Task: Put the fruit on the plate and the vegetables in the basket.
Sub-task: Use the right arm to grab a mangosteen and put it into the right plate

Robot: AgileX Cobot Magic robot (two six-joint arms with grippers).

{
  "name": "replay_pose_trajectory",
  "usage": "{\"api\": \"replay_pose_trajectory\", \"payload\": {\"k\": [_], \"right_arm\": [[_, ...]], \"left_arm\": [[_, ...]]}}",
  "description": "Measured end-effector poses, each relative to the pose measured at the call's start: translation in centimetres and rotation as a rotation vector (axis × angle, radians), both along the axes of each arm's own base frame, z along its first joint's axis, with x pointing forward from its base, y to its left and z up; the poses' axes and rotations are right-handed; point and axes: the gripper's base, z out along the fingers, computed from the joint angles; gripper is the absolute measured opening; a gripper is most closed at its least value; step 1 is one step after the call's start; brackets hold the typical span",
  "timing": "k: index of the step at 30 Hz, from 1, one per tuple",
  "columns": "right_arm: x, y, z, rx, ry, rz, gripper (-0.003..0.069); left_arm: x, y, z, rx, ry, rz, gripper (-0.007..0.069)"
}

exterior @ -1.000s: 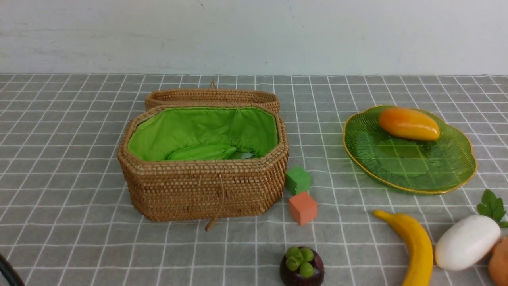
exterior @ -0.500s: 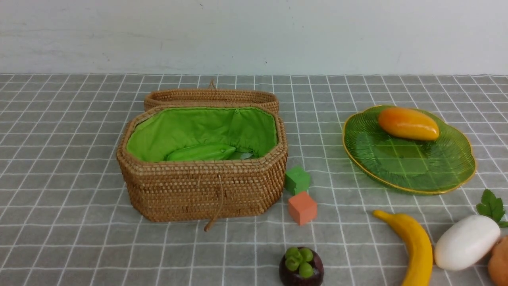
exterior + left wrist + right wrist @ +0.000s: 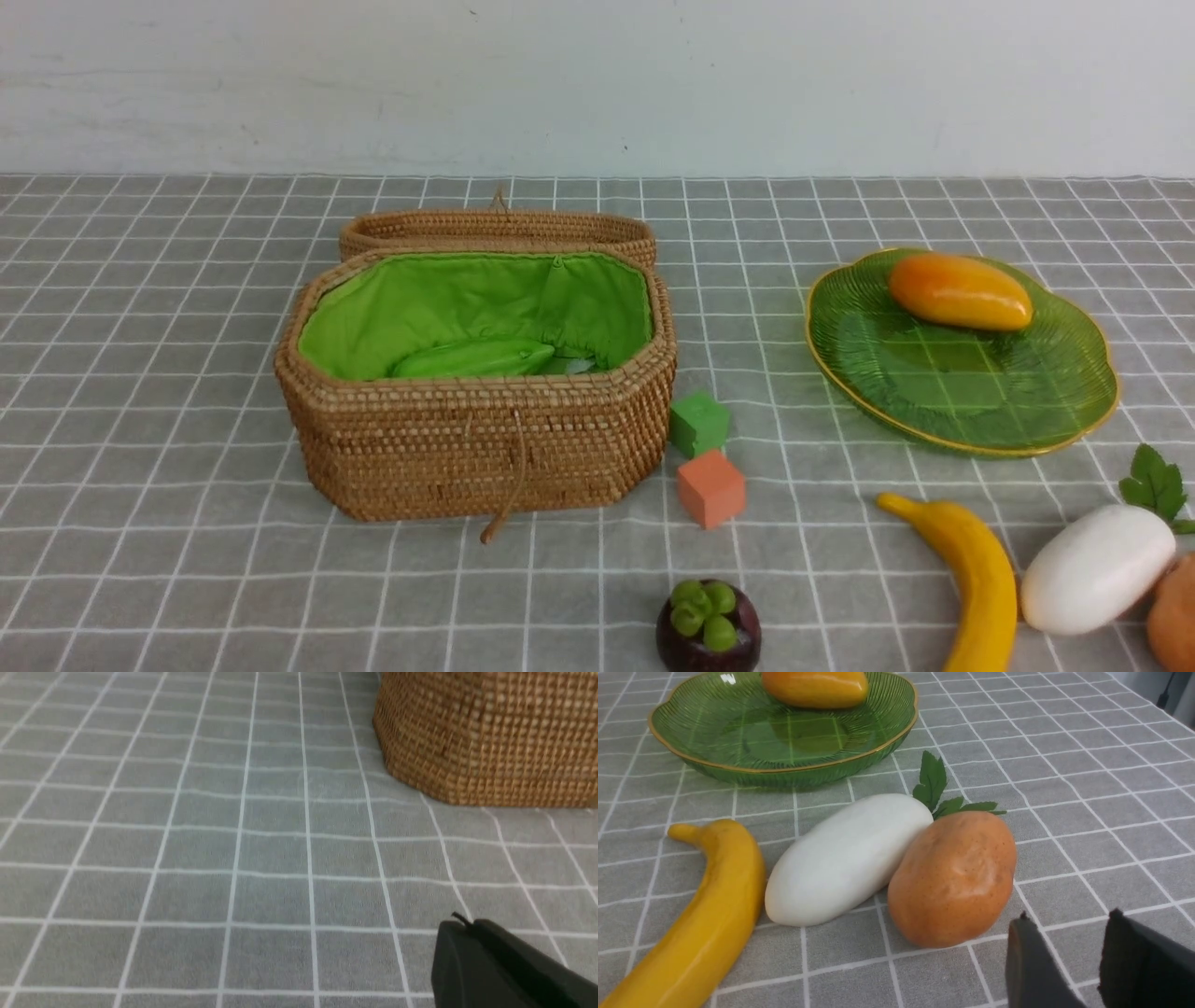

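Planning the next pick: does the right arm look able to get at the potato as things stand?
Probably yes. The right tool hangs open and empty close beside the potato, with bare tablecloth between them. Only the radish touches its far side.

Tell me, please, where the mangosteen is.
In the front view the mangosteen sits at the near edge, right of centre, in front of the orange cube, left of the banana.

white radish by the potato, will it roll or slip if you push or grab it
The white radish looks smooth and glossy, so a grip may slip. Its rounded oval body lies on its side and would probably roll if pushed sideways. The potato touching it may block rolling that way.
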Motion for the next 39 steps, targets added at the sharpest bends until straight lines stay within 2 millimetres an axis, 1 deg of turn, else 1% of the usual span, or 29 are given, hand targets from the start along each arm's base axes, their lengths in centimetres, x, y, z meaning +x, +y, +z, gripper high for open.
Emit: {"api": "replay_pose_trajectory", "payload": {"k": [34,36,37,38,39], "right_arm": [[0.0,0.0,0.1,-0.013,-0.007,0.002,0.0242],[0.3,0.2,0.5,-0.028,-0.077,0.027,0.0242],[0.3,0.2,0.5,-0.029,-0.085,0.030,0.0242],[0.4,0.3,1.0,-0.038,-0.139,0.048,0.0242],[0.6,0.7,2.1,-0.054,-0.256,0.087,0.0242]], "left_arm": [[0.0,0.0,0.0,-0.004,0.003,-0.001,0.0025],[0.0,0.0,0.0,-0.004,0.003,-0.001,0.0025],[0.0,0.0,0.0,-0.004,0.003,-0.001,0.0025],[0.0,0.0,0.0,-0.004,0.003,-0.001,0.0025],[0.0,0.0,0.0,-0.004,0.003,-0.001,0.0025]]}}
